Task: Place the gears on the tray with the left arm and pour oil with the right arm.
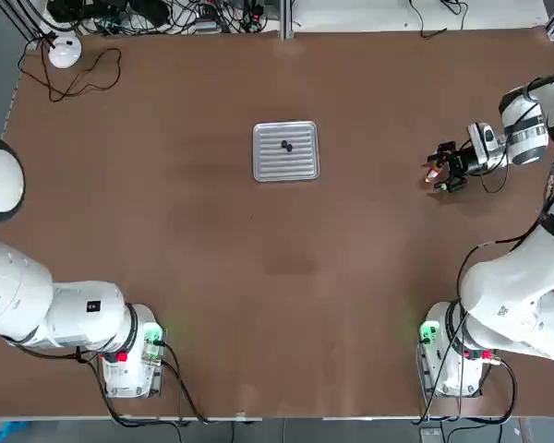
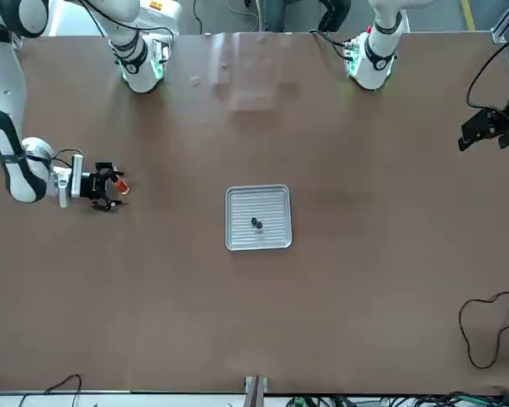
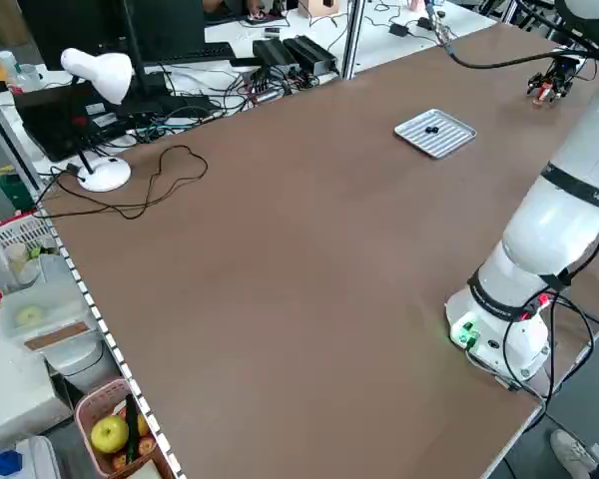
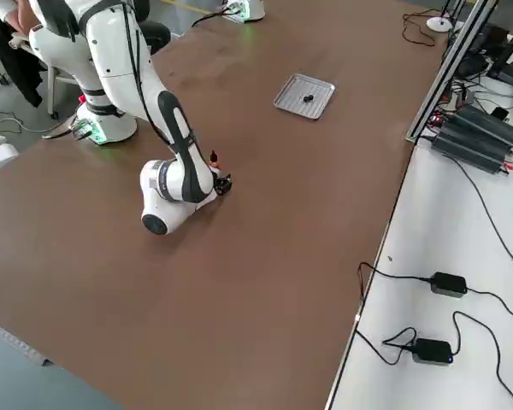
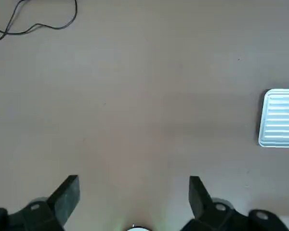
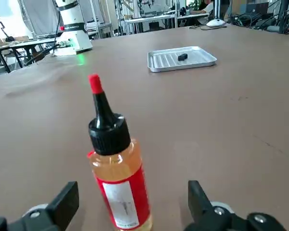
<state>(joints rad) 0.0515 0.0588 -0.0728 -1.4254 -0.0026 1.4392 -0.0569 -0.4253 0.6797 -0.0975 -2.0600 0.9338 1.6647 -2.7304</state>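
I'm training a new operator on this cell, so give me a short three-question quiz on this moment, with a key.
1. True or false: the gears lie on the ribbed metal tray.
2. Multiple choice: what stands between the open fingers of the right gripper? (a) a gear, (b) the red-capped oil bottle, (c) a cable.
3. Fill in the blank: the left gripper, off to the robot's left of the tray, has its fingers ____.

Key: 1 true; 2 b; 3 open.
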